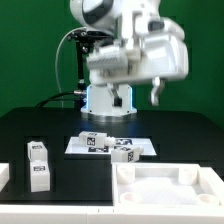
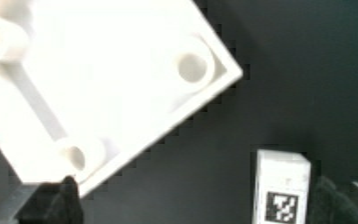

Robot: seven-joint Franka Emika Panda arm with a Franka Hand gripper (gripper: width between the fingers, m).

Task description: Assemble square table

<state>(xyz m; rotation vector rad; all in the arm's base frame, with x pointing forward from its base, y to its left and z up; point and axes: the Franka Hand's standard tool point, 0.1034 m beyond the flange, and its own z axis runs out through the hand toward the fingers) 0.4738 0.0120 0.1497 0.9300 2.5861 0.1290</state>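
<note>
The white square table top (image 1: 166, 186) lies at the front on the exterior view's right, tray side up, its raised rim and round sockets showing. In the wrist view the top (image 2: 87, 90) fills much of the picture, and a white leg (image 2: 282, 188) with a black-and-white tag lies beside it on the dark table. My gripper (image 1: 157, 95) hangs high above the table. In the wrist view the gripper (image 2: 202, 205) is open, with one dark finger (image 2: 51, 202) at each side and nothing gripped. The leg sits far below, near one finger.
The marker board (image 1: 78, 147) lies mid-table with two tagged legs (image 1: 125, 152) on or by it. Two more white legs (image 1: 39, 166) stand at the exterior view's left, and another white block (image 1: 3, 176) is at the left edge. The robot base (image 1: 108, 100) is behind.
</note>
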